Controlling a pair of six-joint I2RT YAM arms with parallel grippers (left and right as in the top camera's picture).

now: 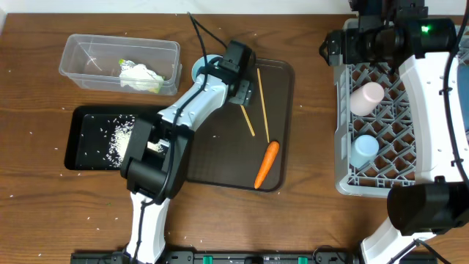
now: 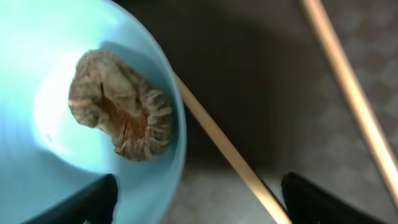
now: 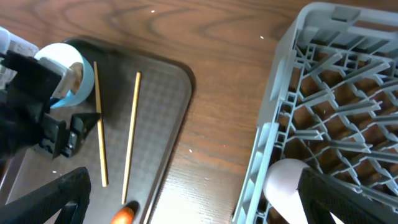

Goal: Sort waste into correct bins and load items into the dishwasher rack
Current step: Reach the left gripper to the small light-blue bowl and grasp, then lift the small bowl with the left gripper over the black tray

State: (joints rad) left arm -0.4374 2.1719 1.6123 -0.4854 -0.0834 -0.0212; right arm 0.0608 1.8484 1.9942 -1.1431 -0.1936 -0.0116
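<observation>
A small light blue bowl (image 2: 37, 93) holding a brown food lump (image 2: 121, 106) sits at the far left corner of the brown serving tray (image 1: 220, 158). My left gripper (image 2: 199, 205) is open and straddles the bowl's rim, one finger inside and one outside over a chopstick (image 2: 230, 155). From overhead, the left gripper (image 1: 223, 72) is at the bowl (image 1: 199, 71). Two chopsticks (image 1: 261, 103) and an orange carrot (image 1: 267, 163) lie on the tray. My right gripper (image 3: 196, 205) hangs open and empty above the table beside the dishwasher rack (image 3: 280, 124).
The rack (image 1: 341, 132) holds a pinkish-white cup (image 1: 366, 97) and a light blue cup (image 1: 364, 150). A clear tub (image 1: 80, 48) at the far left contains tissue (image 1: 139, 75). The black tray (image 1: 80, 147) holds rice (image 1: 121, 132). Loose grains dot the table.
</observation>
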